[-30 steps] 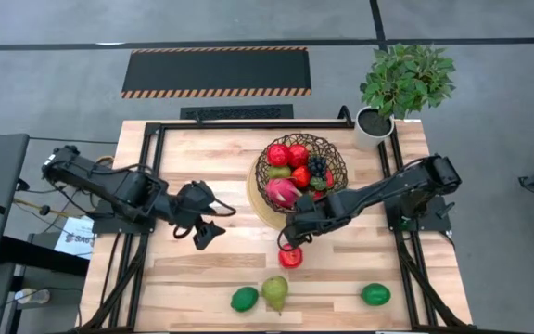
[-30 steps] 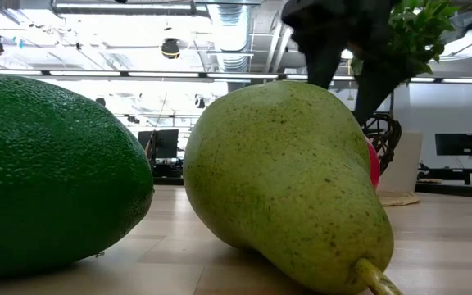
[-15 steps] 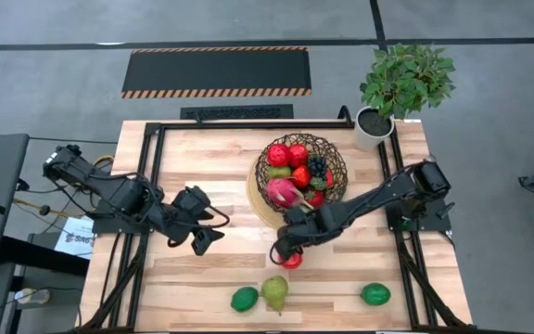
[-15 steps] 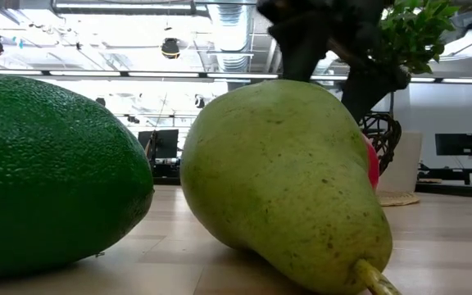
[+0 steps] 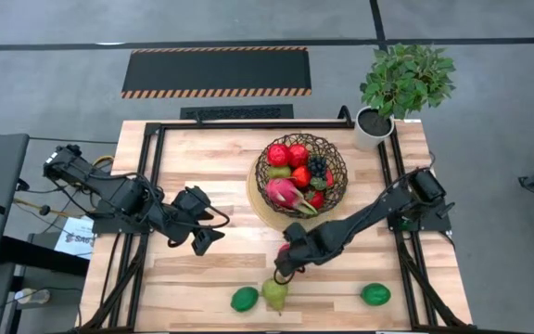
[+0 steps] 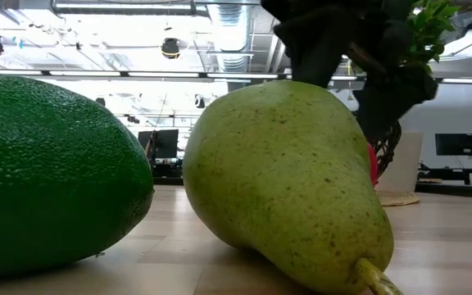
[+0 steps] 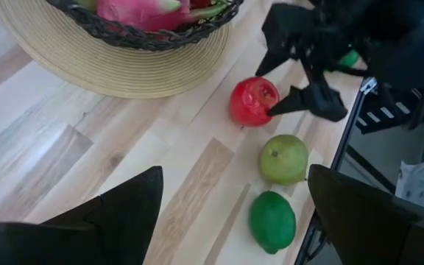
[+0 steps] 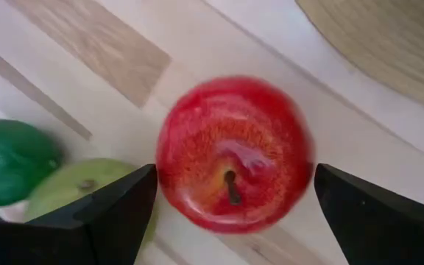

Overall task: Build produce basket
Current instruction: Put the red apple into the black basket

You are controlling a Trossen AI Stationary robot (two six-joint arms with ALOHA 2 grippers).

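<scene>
On the wooden table (image 5: 202, 269), toward its far side right of centre, sits the basket (image 5: 301, 171) on a round tan woven mat (image 7: 124, 70) — it already holds red apples, a dark grape bunch (image 5: 317, 166) and a pink dragon fruit (image 5: 283, 192) lying against its near rim. A potted plant (image 5: 399, 85) stands at the far right corner, just beyond the basket.

Stretching from the right edge diagonally toward the near centre, the right arm ends with the right gripper (image 5: 286, 261) directly over a loose red apple (image 8: 230, 153). Its fingers (image 8: 109, 213) are spread wide, one on each side of the apple with a gap on either side — nothing is held.

The left gripper (image 5: 204, 236) hangs over the table left of centre, well apart from the fruit, its fingers wide apart and empty.

Along the near edge lie three more pieces of produce: a green pear (image 5: 275, 293) just in front of the red apple, a green lime (image 5: 244, 299) beside it to the left, and a second lime (image 5: 375, 295) well off to the right.
</scene>
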